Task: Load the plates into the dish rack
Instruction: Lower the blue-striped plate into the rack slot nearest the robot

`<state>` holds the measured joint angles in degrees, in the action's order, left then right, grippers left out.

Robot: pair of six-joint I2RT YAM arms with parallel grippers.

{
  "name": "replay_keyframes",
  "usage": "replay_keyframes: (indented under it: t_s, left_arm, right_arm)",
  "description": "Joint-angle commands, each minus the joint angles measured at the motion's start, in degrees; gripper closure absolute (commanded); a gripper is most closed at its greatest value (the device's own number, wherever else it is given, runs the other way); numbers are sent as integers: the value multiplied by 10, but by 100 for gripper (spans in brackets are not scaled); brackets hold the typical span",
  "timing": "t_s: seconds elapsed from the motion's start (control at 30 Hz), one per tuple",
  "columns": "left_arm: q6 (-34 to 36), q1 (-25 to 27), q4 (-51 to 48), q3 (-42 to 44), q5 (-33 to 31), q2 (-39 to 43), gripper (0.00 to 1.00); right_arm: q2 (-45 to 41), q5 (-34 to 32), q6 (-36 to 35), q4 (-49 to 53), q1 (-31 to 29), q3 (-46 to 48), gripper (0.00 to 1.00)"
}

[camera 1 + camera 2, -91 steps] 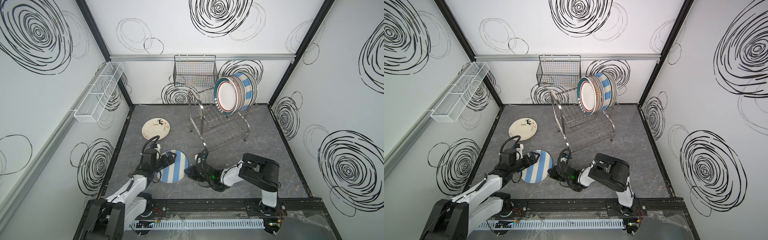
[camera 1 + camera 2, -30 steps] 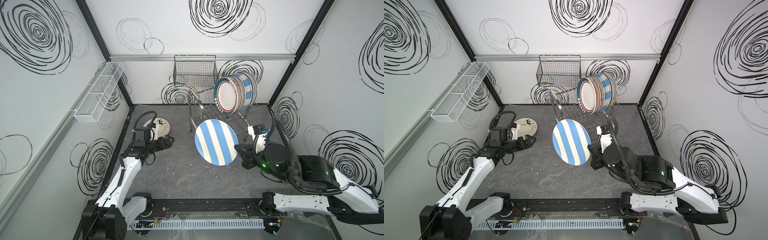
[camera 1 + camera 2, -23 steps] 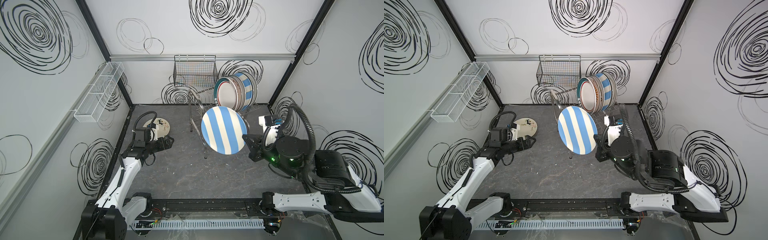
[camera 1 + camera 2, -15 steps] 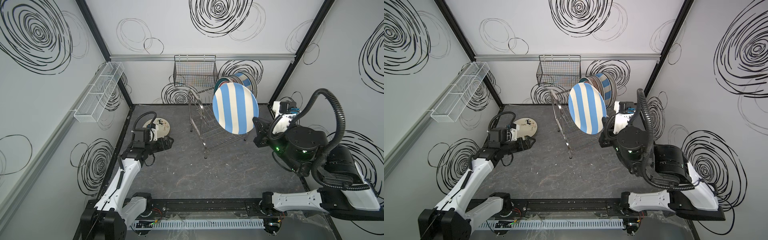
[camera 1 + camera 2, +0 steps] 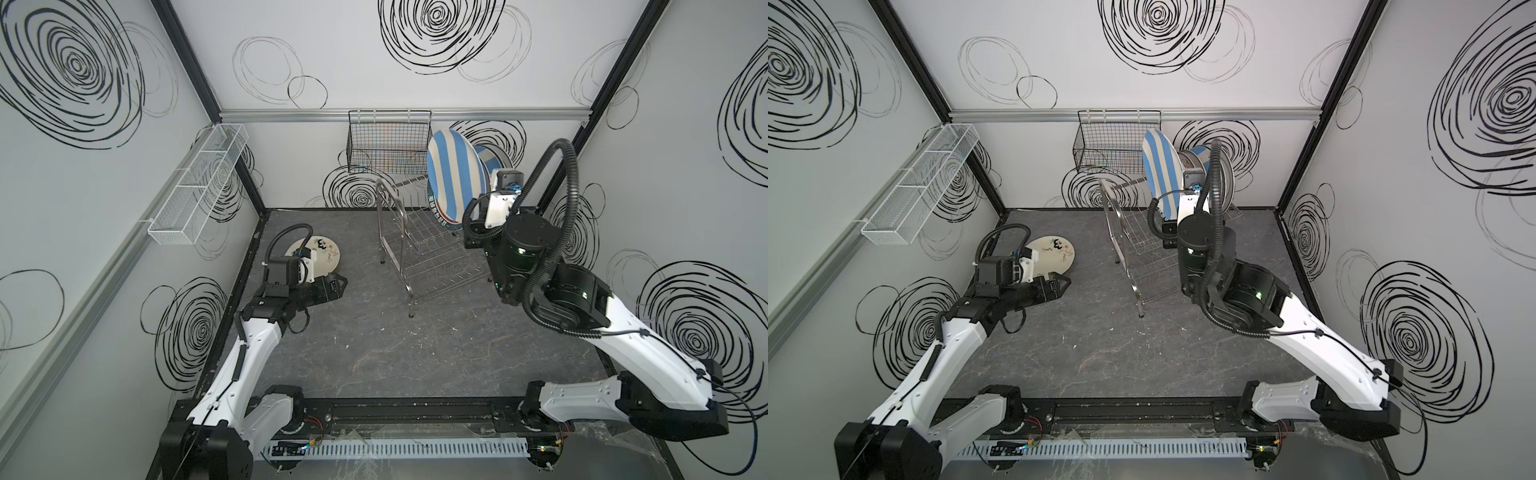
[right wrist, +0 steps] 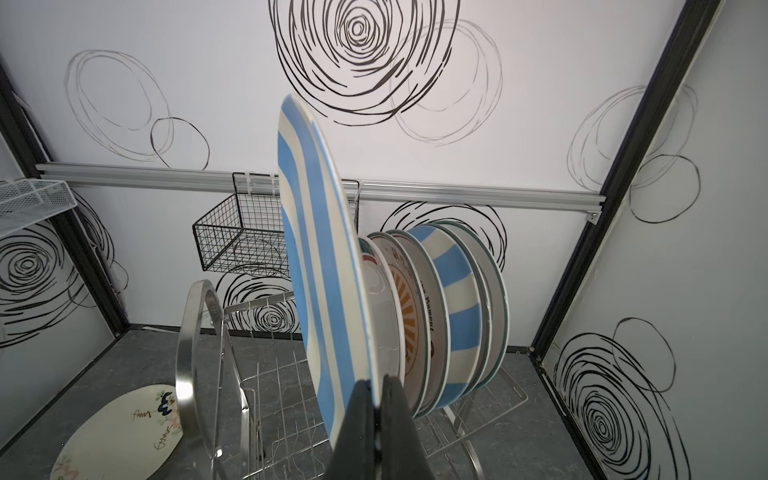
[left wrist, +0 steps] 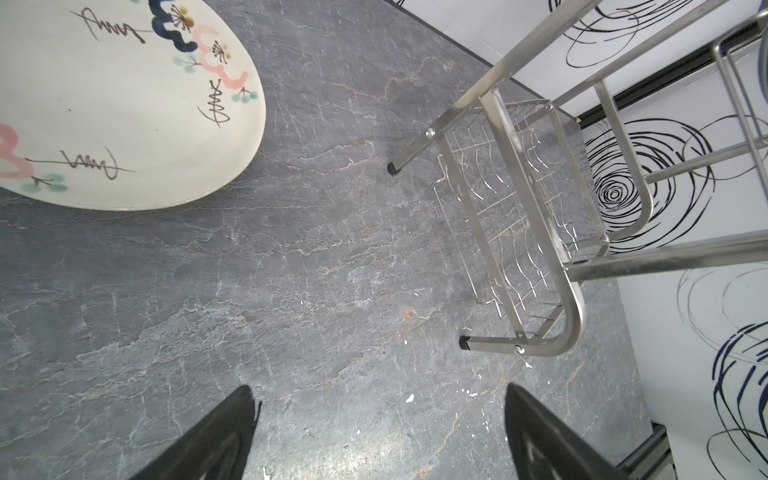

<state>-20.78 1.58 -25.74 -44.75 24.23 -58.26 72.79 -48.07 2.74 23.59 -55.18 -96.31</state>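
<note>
Upper right of centre in a top view, the striped plate [image 5: 455,178] hangs upright above the dish rack [image 5: 436,257], its lower rim pinched in the right gripper [image 6: 377,390] — a thin hold on a big disc. Risk: it's just beside the racked plates [image 6: 449,316], so a tilt could clip them or miss the slot. Right arm reaches high, wrist under the plate. Left gripper [image 7: 379,390] — jaws spread, empty — hovers low by the cream plate [image 7: 104,104] on the floor, centre left.
</note>
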Motion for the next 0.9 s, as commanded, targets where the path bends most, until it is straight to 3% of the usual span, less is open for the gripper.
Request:
replay_keyframes:
  t_s: [0.0,0.1,0.4,0.87]
  left_arm:
    - [14,-5,0,-4,3,15,4]
    - [12,-5,0,0,8,16,4]
    - [18,-9,-3,-1,7,12,4]
    - [20,-11,4,4,9,5,4]
  right_arm:
    - [15,91,1,-46,48,-16,100]
    - [37,134,5,-48,80,-16,100]
    - [52,174,11,-72,124,16,100]
    - [60,180,21,-85,140,42,100]
